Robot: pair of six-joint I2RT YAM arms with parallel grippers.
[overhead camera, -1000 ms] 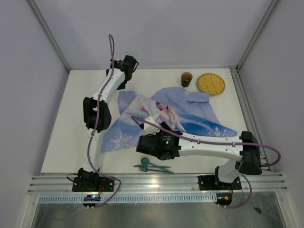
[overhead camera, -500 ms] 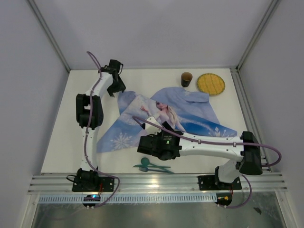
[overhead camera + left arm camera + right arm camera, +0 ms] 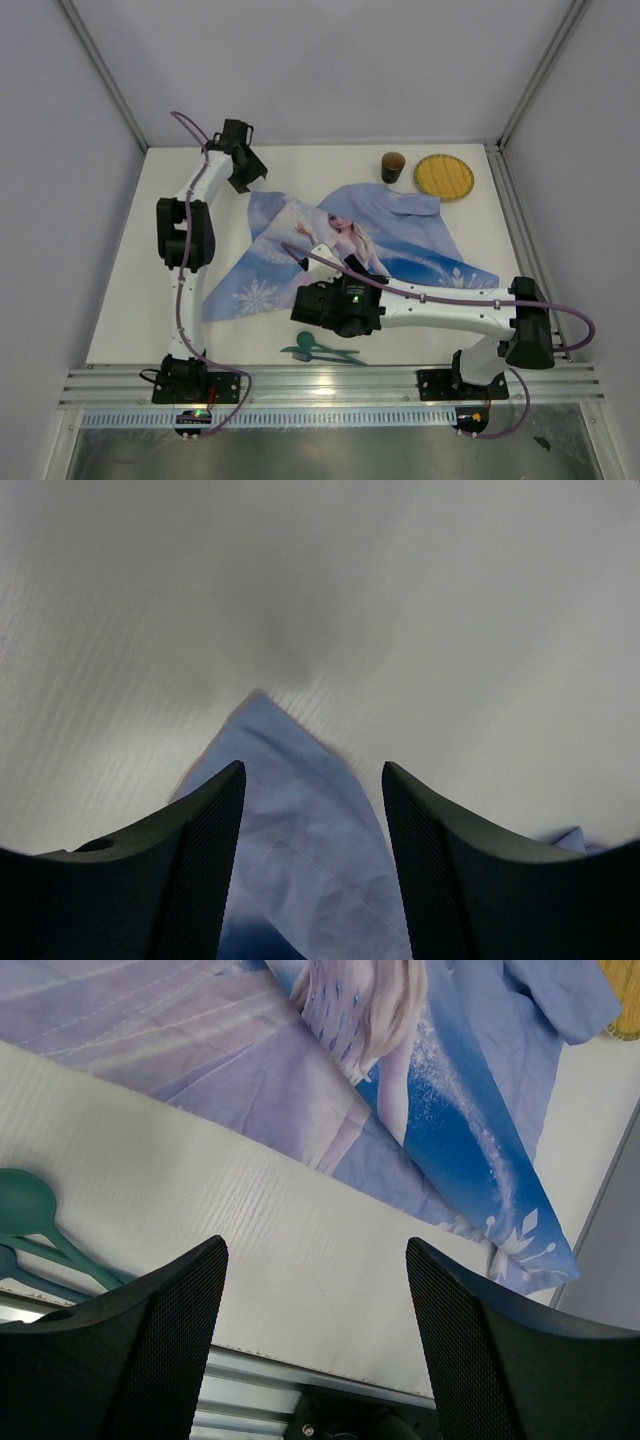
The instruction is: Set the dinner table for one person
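The dinner table [image 3: 130,300] is a white rectangle filling the floor of the booth. Its long axis runs left to right, parallel to the silver rail [image 3: 330,385] where both arms are bolted, and its short sides point away towards the back wall [image 3: 320,70]. It lies beneath both grippers.

The left gripper [image 3: 247,183] hangs over the far left part of the table, fingers pointing down. Its jaws stand partly apart with nothing between them. In the wrist view [image 3: 312,780] the pointed corner of the blue printed cloth [image 3: 300,830] lies flat below the gap, its tip just beyond the fingertips, with bare table past that.

The right gripper [image 3: 298,308] is raised well above the near middle, jaws wide and empty. In its wrist view [image 3: 315,1260] bare table shows between the fingers. The green cutlery [image 3: 30,1220] lies outside the left finger, and the cloth [image 3: 200,1040] spreads beyond the tips.

Since a second ago the left arm has swung leftwards, its elbow now nearer the left wall and its gripper shifted along the far edge. The right arm has barely moved, and the cloth [image 3: 400,240] lies as it did.

The tabletop is matte, with a fine ribbed grain. A brown cup [image 3: 392,166] and a yellow plate [image 3: 444,176] stand at the far right, beyond the cloth. Plain grey walls close in three sides.
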